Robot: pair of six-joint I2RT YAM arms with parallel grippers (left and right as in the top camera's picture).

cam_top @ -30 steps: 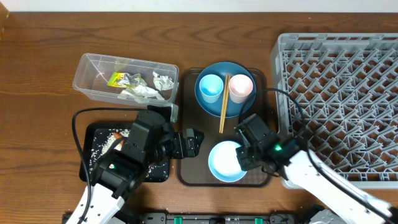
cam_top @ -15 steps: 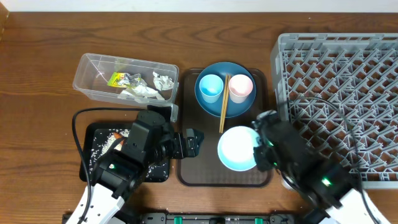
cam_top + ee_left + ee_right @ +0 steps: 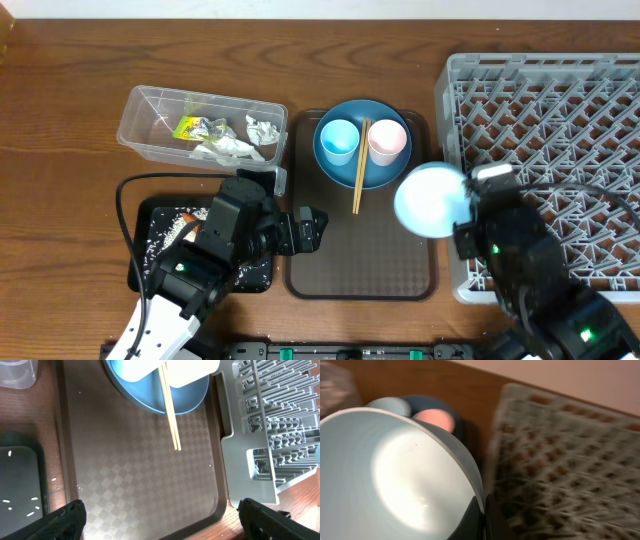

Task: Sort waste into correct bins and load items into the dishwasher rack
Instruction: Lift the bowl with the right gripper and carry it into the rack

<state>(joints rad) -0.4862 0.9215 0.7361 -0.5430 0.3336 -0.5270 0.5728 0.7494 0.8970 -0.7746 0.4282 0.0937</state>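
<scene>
The right claw [image 3: 481, 519] grips the rim of the white bowl [image 3: 432, 199], held aloft at the left edge of the grey rack [image 3: 560, 110]. The rack's pegs lie just rightward of it. The left claw [image 3: 165, 515], spread wide and empty, hovers well left of the rack.

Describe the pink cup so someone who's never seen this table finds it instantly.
Start at the brown serving tray mid-table; a dark blue plate sits at its far end. Of two small cups on it, the pink cup stands right of the chopsticks.
</scene>
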